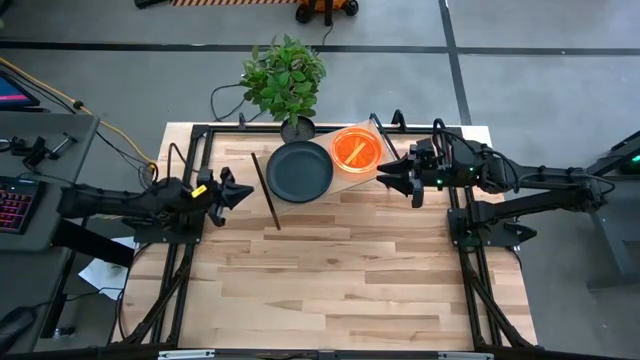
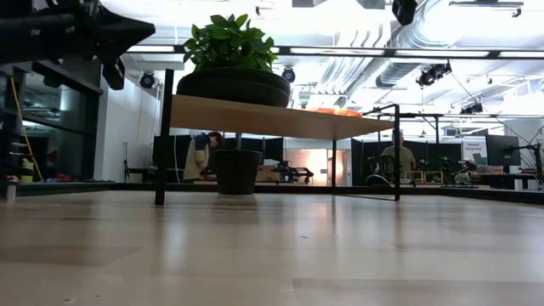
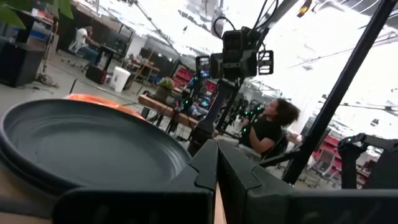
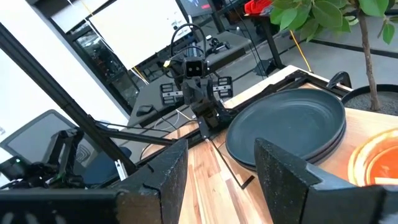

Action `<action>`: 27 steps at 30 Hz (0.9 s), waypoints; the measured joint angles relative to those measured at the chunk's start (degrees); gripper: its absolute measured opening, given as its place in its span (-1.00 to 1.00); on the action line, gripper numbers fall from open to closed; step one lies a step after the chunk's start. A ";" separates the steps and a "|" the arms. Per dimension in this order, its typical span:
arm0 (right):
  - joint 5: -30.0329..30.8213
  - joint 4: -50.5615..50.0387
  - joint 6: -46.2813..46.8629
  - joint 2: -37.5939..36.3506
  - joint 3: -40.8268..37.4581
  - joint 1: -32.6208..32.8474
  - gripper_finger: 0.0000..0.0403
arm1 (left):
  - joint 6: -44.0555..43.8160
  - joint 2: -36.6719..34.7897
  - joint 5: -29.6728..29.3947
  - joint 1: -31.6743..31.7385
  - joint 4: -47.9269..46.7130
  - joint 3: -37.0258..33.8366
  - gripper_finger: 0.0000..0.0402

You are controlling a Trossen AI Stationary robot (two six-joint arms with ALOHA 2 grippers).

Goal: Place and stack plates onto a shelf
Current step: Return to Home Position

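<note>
Left gripper [image 1: 248,193] clenched empty, right gripper [image 1: 384,181] spread, flanking the shelf [image 2: 255,115]; on it, dark plates [image 1: 300,171] beside orange plates [image 1: 355,149]; plant [image 1: 285,72] behind, tabletop [image 1: 330,280] beneath.

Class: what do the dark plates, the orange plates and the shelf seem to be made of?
Dark plates: matte grey-black with no glare, perhaps melamine or stoneware. Orange plates: translucent and glowing, likely plastic or glass. Shelf: pale wood-look board on thin black legs, probably metal.

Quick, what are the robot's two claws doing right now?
Left gripper: shut, holding nothing.
Right gripper: open, holding nothing.
</note>
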 joint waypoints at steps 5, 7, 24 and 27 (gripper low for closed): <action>0.00 0.00 0.00 0.00 0.00 0.00 -0.16 | -0.13 -3.10 -0.13 0.00 -0.16 -2.67 -1.00; 0.00 0.01 0.27 0.00 0.00 0.00 -0.16 | -0.26 -4.27 -0.22 0.00 -2.03 -3.18 -1.00; -0.02 0.02 1.68 0.00 0.00 -0.02 -0.16 | 3.82 -16.69 1.11 0.02 -17.62 -3.11 -1.00; -0.02 0.04 1.68 0.00 0.00 -0.01 -0.16 | 4.67 -17.70 1.11 0.02 -20.80 -2.26 -1.00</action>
